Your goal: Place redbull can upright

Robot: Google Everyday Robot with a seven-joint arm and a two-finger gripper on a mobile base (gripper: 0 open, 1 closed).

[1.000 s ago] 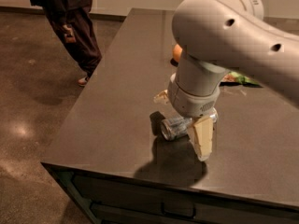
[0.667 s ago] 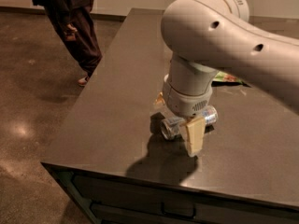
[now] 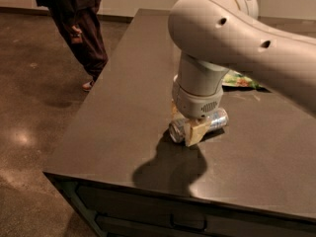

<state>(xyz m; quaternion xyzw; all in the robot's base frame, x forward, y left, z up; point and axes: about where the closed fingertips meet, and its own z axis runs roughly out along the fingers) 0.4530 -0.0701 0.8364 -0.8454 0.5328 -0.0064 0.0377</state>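
Dark table (image 3: 118, 112) at mid-frame: the redbull can (image 3: 217, 120) lies sideways, gripper (image 3: 182, 127) closing around it; lifting and standing it remain.

1. I see the tool (image 3: 183, 128), cream-tan, down over the redbull can (image 3: 217, 119), shiny silver.
2. The counter (image 3: 123, 107) reads dark grey, the arm (image 3: 222, 28) pale off-white.
3. A green, yellow-flecked packet (image 3: 240, 80) sits behind the arm.
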